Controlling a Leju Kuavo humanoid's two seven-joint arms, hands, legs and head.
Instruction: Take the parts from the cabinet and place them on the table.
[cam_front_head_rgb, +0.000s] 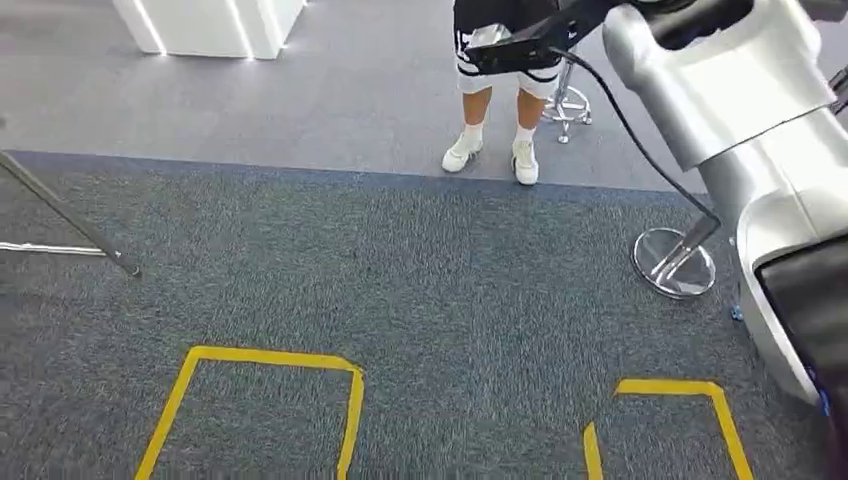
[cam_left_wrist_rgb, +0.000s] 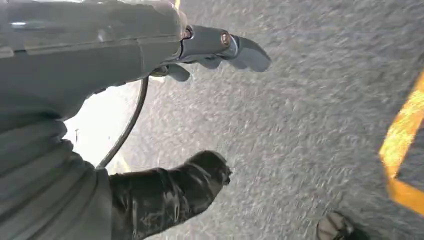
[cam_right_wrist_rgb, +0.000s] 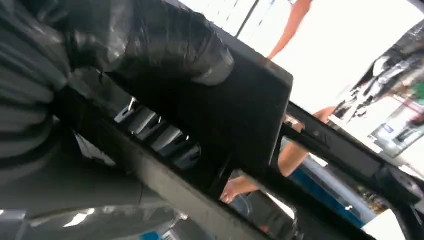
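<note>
Open carpet (cam_left_wrist_rgb: 310, 100) lies beyond the left hand (cam_left_wrist_rgb: 165, 55), fingers spread. Ahead of the right hand (cam_right_wrist_rgb: 125, 45), gripping a black part (cam_right_wrist_rgb: 240, 115), stand a person (cam_front_head_rgb: 495, 100) and stool base (cam_front_head_rgb: 675, 262).

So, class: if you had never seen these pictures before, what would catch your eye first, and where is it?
The silver right arm at the upper right of the head view, carrying a black part whose end reaches in front of a person standing on the grey carpet. Next, the yellow tape outlines on the floor near the bottom. The left hand hangs over the carpet, holding nothing.

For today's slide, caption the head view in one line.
Right arm carries a black part over carpet toward a person.
</note>
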